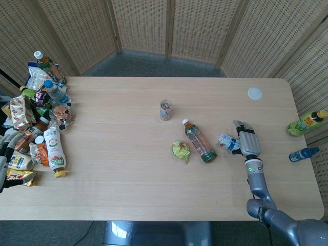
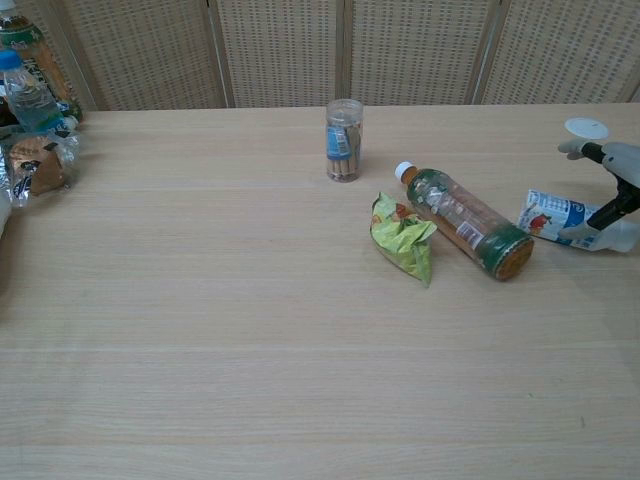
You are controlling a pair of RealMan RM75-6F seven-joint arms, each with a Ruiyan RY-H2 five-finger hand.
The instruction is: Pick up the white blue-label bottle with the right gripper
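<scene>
Here, right hand [image 1: 247, 143] fingers [image 2: 572, 147] apart, over the lying white blue-label bottle [image 2: 560, 218].

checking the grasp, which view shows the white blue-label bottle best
The chest view: the white blue-label bottle lies on its side with its label readable, the right hand at its right end. In the head view the bottle is small, partly covered by the hand.
</scene>
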